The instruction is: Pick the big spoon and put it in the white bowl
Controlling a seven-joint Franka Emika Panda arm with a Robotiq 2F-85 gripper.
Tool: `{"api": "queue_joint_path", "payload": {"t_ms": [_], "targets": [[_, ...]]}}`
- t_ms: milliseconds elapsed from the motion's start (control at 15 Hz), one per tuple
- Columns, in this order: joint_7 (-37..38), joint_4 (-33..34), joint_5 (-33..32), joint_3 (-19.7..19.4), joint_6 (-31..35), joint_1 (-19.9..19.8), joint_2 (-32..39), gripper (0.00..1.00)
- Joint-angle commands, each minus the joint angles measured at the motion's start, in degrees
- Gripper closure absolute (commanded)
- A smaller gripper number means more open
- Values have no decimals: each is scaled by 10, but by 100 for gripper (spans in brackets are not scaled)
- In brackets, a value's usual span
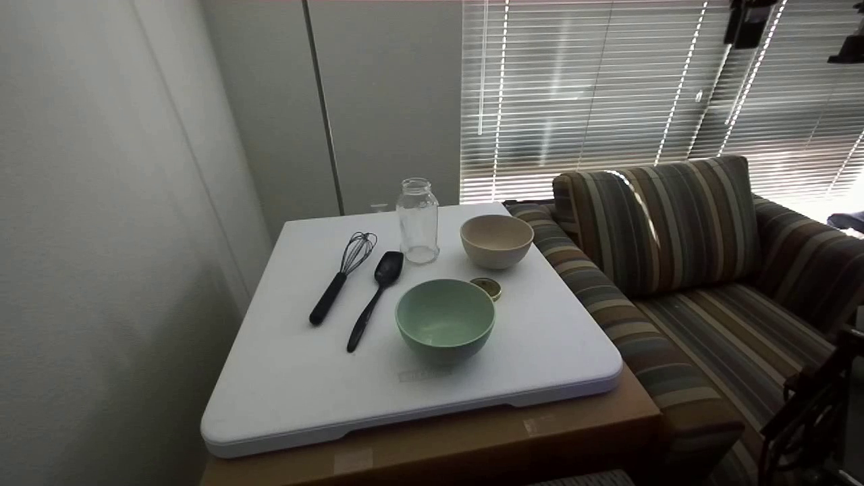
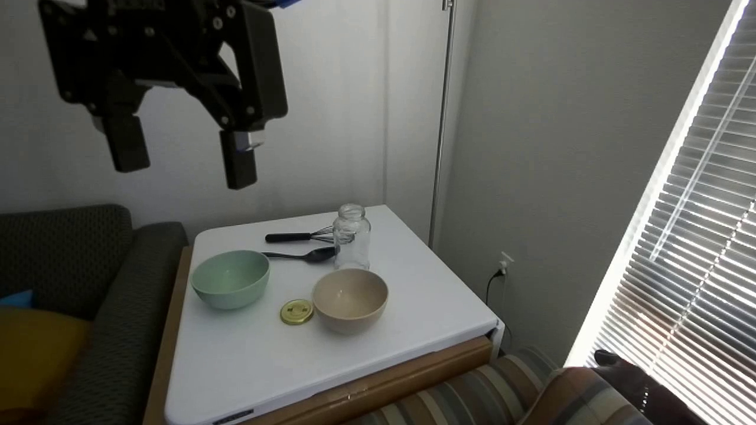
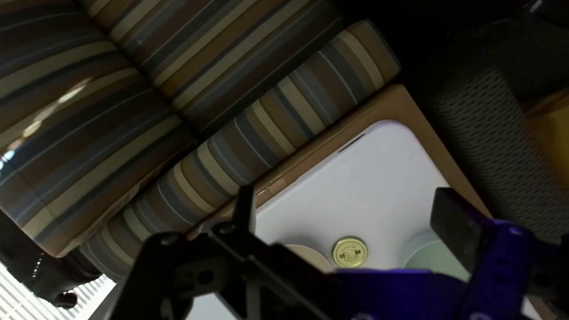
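The big spoon [image 1: 389, 268], black with an oval head, lies flat on the white table between the whisk and the green bowl. In an exterior view the spoon [image 2: 321, 254] has its handle end hidden behind the green bowl. The white bowl [image 1: 496, 255], cream with a tan inside, stands upright and empty; it shows in an exterior view [image 2: 349, 321] and partly in the wrist view [image 3: 311, 255]. The spoon does not show in the wrist view. My gripper [image 2: 185, 168] is open and empty, high above the table; its fingers stand wide apart in the wrist view [image 3: 346, 206].
A pale green bowl [image 1: 442, 347] stands near the spoon handle. A black whisk [image 1: 329, 297] lies beside the spoon. A clear glass jar [image 1: 418, 226] stands near the spoon head. A gold lid [image 2: 296, 311] lies between the bowls. A striped sofa [image 1: 675, 236] borders the white table [image 1: 283, 391].
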Motion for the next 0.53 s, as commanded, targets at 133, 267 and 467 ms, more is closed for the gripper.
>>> {"api": "queue_joint_path", "payload": {"t_ms": [133, 267, 467], "targets": [[91, 51, 60, 60, 50, 23, 109, 0], [117, 67, 59, 83, 67, 30, 144, 0], [137, 99, 40, 115, 78, 42, 199, 0]]}}
